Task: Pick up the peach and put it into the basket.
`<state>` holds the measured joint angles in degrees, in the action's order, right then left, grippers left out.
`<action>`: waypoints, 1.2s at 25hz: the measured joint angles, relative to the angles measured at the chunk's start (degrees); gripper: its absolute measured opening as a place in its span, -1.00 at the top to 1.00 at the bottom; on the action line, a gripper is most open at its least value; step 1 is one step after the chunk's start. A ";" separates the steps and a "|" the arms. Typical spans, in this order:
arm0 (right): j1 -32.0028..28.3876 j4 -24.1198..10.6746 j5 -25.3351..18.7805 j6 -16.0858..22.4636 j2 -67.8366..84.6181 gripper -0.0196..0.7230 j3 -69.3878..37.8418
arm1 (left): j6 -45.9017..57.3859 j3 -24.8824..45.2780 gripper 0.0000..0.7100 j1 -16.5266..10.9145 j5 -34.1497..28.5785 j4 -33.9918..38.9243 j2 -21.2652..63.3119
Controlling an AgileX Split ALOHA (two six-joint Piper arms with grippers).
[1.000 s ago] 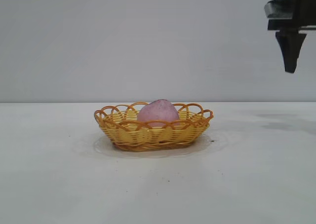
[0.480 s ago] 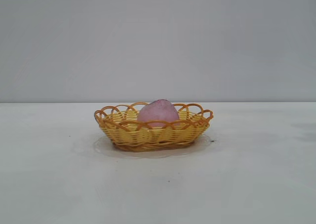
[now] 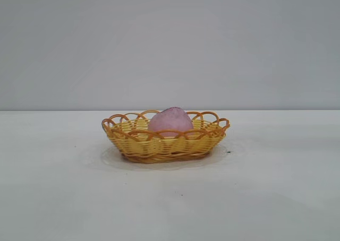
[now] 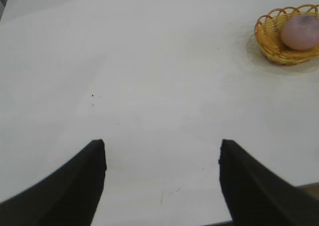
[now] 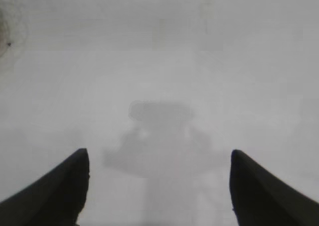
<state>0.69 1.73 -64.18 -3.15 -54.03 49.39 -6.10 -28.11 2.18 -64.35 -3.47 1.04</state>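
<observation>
the peach (image 3: 170, 119) sat inside the basket (image 3: 164, 146); placement looked complete. left gripper (image 4: 162, 154) and right gripper (image 5: 158, 164) were spread apart, empty; only parking seemed left.

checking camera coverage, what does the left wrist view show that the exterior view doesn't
Only the left wrist view shows the left gripper, open over bare table, well away from the basket; it also looks down into the basket. Only the exterior view shows the basket's side weave and the wall behind it, with neither arm in frame. Both show the peach lying inside the basket on the white table.
</observation>
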 joint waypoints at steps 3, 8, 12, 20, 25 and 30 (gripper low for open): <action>-0.09 -1.42 0.91 1.76 9.18 -0.42 -8.30 | 0.00 0.00 -0.33 0.00 0.00 0.00 0.00; -0.09 -3.66 3.15 4.63 24.87 -0.42 -17.29 | 0.00 0.00 -0.33 0.00 0.00 0.00 0.00; -0.09 -3.80 4.58 6.38 34.96 -0.42 -19.92 | 0.00 0.00 -0.33 0.00 0.04 0.00 0.03; 1.89 -3.80 4.76 6.73 48.28 -0.42 -20.21 | 0.00 0.00 -0.33 0.00 0.04 0.00 0.03; 2.04 -4.26 1.95 6.73 54.51 -0.42 -20.21 | 0.00 0.00 -0.33 0.00 0.04 0.00 0.03; 2.39 -5.88 -0.84 6.73 55.03 -0.42 -21.37 | 0.00 0.00 -0.33 0.00 0.04 0.00 0.03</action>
<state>3.08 -4.15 -65.02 3.58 1.00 28.02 -6.10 -28.11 2.18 -64.31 -3.47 1.08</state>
